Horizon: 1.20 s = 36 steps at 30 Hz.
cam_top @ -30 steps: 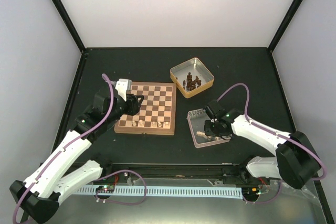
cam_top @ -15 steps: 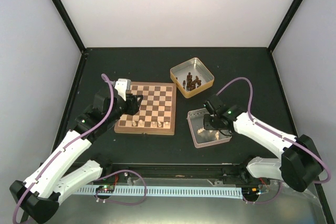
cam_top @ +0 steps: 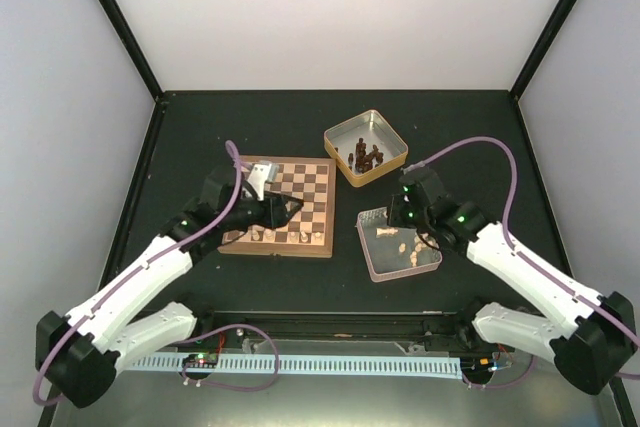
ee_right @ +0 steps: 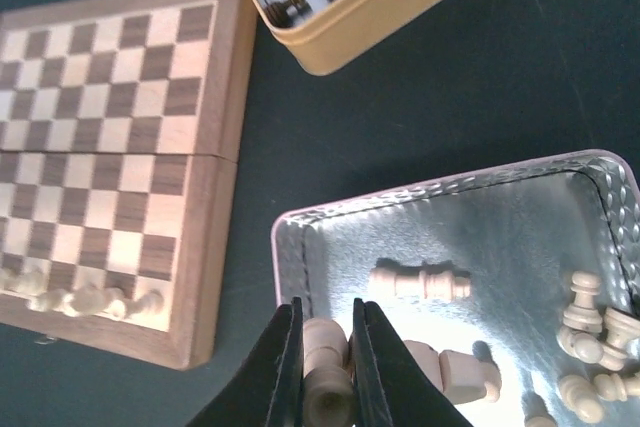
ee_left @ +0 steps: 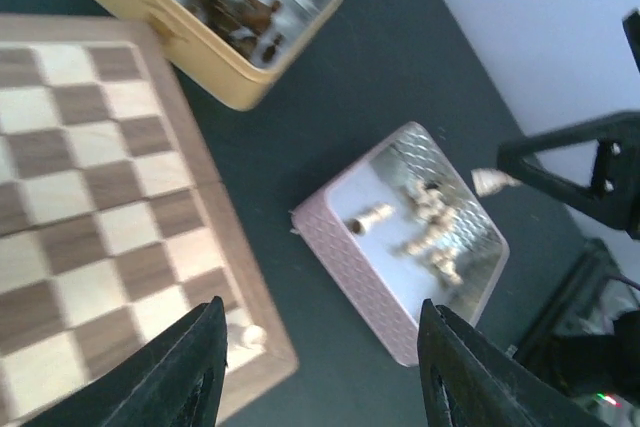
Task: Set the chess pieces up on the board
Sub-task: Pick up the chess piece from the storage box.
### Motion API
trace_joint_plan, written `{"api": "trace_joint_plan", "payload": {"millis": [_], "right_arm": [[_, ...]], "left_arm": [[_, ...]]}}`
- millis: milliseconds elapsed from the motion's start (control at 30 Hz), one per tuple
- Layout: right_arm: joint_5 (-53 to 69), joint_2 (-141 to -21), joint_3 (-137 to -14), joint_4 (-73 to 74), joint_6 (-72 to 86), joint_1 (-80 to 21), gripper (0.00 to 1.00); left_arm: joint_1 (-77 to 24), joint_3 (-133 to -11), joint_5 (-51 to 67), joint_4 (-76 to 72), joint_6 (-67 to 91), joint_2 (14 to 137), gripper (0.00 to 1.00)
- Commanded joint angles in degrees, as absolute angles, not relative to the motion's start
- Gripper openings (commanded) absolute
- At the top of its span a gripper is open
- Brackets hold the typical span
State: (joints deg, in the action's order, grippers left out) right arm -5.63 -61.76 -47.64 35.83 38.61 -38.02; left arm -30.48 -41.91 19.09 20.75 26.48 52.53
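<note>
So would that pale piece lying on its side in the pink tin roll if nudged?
Probably: the lying piece looks round-bodied, so it would likely roll, though the raised wall of the pink tin should stop it. It seems rigid wood, and likely light.

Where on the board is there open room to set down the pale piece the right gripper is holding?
The board is bare across its far rows, toward the yellow tin, and its middle squares. Only the near row is crowded, with pale pieces standing along it. The open left gripper hangs over the board, so pass around it.
</note>
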Motion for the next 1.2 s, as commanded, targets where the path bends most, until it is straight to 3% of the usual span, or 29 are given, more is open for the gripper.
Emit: {"api": "trace_joint_plan", "payload": {"millis": [0, 367, 567, 733, 900, 1167], "right_arm": [[-6.07, -58.19, -48.18, 34.43, 45.65, -38.25, 0.06], [-6.1, -52.35, -50.04, 32.89, 62.03, -36.99, 0.06], [-3.4, -48.14, -49.51, 31.06, 67.83, -36.7, 0.06], [0.21, -46.33, -49.49, 30.24, 70.42, -36.64, 0.06], [2.53, -45.05, -49.49, 29.65, 71.68, -36.54, 0.06], [2.29, -43.45, -50.1, 29.35, 71.8, -36.39, 0.06]], "left_arm": [[-34.84, -39.57, 27.0, 8.45, 31.97, 55.24, 0.55], [-53.76, -27.75, 6.32, -31.7, 30.06, 65.52, 0.69], [-59.7, -33.15, 4.05, -43.54, 27.05, 77.47, 0.81], [-61.63, -40.27, 3.95, -46.85, 25.37, 85.39, 0.82], [-61.96, -43.97, 2.8, -51.46, 24.11, 90.66, 0.78], [-62.14, -45.27, 4.21, -53.57, 26.28, 93.9, 0.51]]}}
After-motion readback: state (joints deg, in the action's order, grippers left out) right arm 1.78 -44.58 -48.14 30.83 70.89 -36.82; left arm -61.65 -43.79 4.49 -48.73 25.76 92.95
